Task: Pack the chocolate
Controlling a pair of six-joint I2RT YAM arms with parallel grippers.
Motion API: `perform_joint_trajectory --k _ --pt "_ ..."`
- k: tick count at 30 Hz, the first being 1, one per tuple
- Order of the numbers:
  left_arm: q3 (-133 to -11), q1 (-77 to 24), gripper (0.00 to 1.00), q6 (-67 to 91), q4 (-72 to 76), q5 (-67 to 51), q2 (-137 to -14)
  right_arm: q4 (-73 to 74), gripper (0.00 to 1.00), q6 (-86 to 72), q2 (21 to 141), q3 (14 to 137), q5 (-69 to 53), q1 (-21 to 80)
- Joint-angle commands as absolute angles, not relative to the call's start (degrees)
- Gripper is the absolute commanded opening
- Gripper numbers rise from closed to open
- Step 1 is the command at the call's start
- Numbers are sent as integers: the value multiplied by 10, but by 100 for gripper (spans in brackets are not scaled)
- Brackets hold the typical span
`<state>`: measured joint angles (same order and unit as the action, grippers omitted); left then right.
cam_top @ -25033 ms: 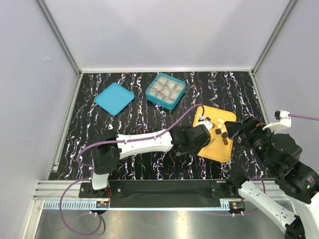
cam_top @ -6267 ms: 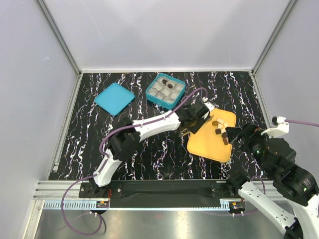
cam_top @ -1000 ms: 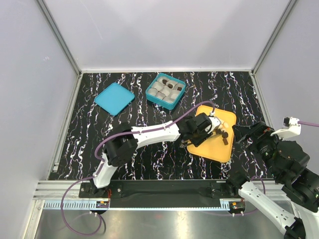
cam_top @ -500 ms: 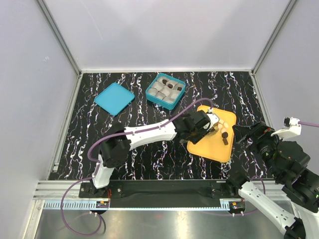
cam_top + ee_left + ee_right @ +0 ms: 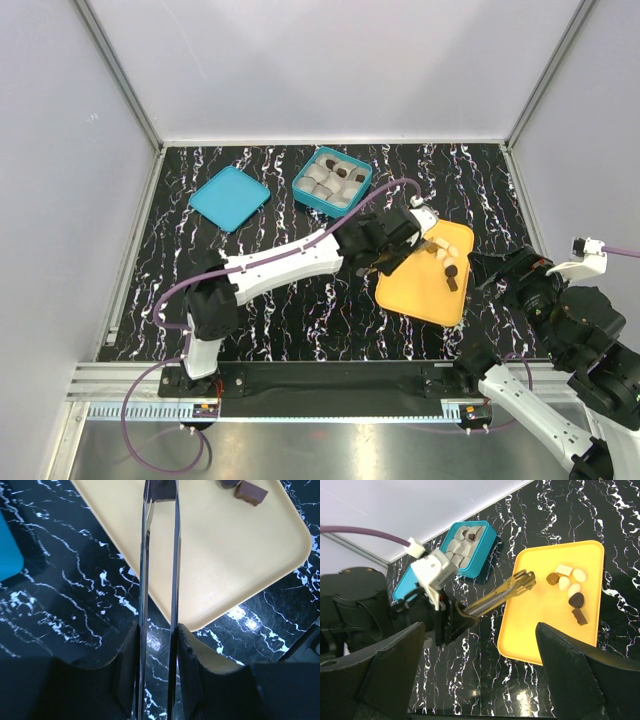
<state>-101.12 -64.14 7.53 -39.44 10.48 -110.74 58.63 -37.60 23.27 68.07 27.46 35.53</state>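
Observation:
The yellow tray (image 5: 420,295) holds several bite-size chocolate pieces (image 5: 450,270) at its far right end: dark brown and pale cream ones (image 5: 574,589). My left gripper (image 5: 432,243) has long thin fingers and is shut on a dark brown chocolate piece (image 5: 162,490), held just above the tray's far left part (image 5: 225,555). Two more dark pieces (image 5: 250,492) lie to its right. My right gripper (image 5: 490,272) is open and empty, off the tray's right edge. The teal box (image 5: 332,182) of grey paper cups has dark pieces in three cups (image 5: 468,535).
A teal lid (image 5: 229,197) lies flat at the far left. White walls with metal posts enclose the black marbled table (image 5: 280,320). The left arm stretches diagonally across the middle toward the tray.
My left gripper has drawn back from the group of chocolates toward the tray's far left corner with a dark piece between its fingers. The right arm has barely moved.

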Motion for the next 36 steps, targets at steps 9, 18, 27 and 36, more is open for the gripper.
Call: perform_joint_trajectory --k 9,18,27,36 --pt "-1095 -492 37 99 -454 149 -1059 563 100 -382 231 669 272 358" --pt "-1159 -358 36 79 -452 150 -1132 539 100 -382 239 643 252 359" --pt "-1187 -313 36 88 -439 142 -1191 539 100 -362 248 651 272 358" --pt "-1162 -308 37 77 -419 158 -1205 535 100 -356 250 642 278 358"
